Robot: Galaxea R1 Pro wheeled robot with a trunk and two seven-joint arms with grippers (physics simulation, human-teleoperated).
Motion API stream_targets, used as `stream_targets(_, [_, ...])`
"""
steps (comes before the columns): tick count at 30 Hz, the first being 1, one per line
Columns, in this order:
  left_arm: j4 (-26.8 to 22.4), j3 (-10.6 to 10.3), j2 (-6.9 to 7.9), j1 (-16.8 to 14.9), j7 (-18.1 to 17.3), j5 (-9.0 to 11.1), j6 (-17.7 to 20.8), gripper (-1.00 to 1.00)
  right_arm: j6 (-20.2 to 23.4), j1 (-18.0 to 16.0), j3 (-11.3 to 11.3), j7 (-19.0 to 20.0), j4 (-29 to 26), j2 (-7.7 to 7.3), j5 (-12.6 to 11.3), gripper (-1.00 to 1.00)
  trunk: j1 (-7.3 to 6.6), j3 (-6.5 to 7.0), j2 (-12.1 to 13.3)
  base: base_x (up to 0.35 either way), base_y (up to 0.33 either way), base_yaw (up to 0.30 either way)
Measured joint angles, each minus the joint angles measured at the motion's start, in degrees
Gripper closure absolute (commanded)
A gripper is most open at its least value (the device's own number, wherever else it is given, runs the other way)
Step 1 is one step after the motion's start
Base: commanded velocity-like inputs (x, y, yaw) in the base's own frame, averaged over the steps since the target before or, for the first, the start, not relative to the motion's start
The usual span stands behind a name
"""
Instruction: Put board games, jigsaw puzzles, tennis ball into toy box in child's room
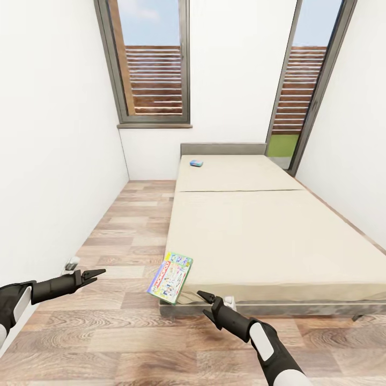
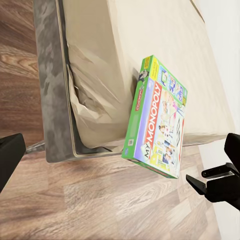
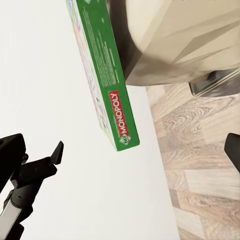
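A green-edged pastel board game [image 1: 170,277], lettered "MONOPOLY", leans tilted at the near left corner of the bed [image 1: 268,236], half over the floor. A smaller blue board game [image 1: 196,162] lies by the headboard. My left gripper [image 1: 99,274] hovers open over the floor, left of the tilted box and apart from it. My right gripper [image 1: 202,295] is open just below and right of that box, not touching it. The left wrist view shows the box face [image 2: 157,120] and the right gripper [image 2: 212,180]. The right wrist view shows its green edge [image 3: 107,85] and the left gripper [image 3: 47,160].
A white wall runs close along the left. Wood-plank floor [image 1: 128,225] forms a lane between wall and bed. Tall dark-framed windows [image 1: 155,69] stand behind the headboard.
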Motion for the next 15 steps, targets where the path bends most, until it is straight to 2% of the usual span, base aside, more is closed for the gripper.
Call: stream_targets(15, [0.0, 0.0, 0.00, 0.0, 0.0, 0.0, 0.0, -1.00, 0.0, 0.0, 0.0, 0.0, 0.0, 0.00, 0.0, -1.00, 0.00, 0.00, 0.0, 0.000, 0.000, 0.000])
